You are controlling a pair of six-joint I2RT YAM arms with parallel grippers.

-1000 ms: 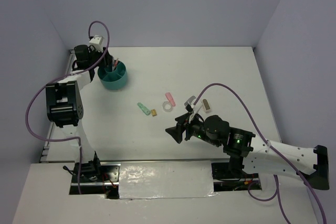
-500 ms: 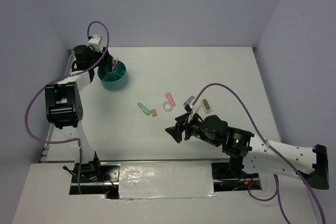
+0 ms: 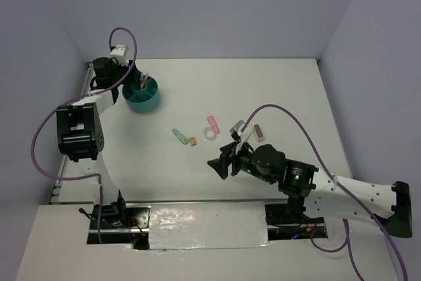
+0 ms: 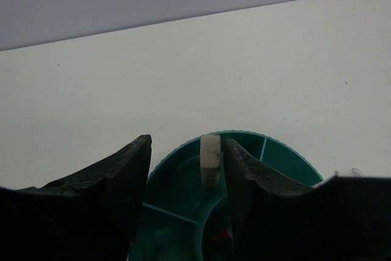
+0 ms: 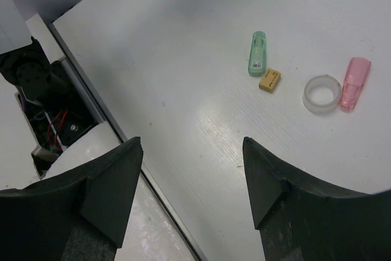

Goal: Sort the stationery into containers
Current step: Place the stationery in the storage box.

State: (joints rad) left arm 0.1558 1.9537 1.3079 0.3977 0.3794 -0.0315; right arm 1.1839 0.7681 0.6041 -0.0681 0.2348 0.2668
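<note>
The round teal organizer [image 3: 150, 102] stands at the far left of the table. My left gripper [image 3: 133, 78] hangs over it with its jaws open. In the left wrist view a beige eraser block [image 4: 210, 158] stands on end inside a compartment of the organizer [image 4: 287, 158], free between the fingers [image 4: 186, 145] and close to the right one. On the table's middle lie a mint-green block [image 3: 178, 136], a tiny orange piece [image 3: 193, 141], a white tape ring [image 3: 210, 134], a pink block [image 3: 212, 123] and a brown block [image 3: 258, 132]. My right gripper [image 3: 220, 164] hovers open and empty near them.
A small grey item [image 3: 238, 126] lies beside the brown block. The right wrist view shows the mint-green block [image 5: 257, 53], orange piece [image 5: 269, 79], tape ring [image 5: 322, 94] and pink block [image 5: 354, 83] ahead of the gripper [image 5: 192, 145]. The table's near edge and cabling [image 5: 43, 108] lie left.
The left gripper's jaws have opened wider over the organizer. The right gripper has stayed where it was.
</note>
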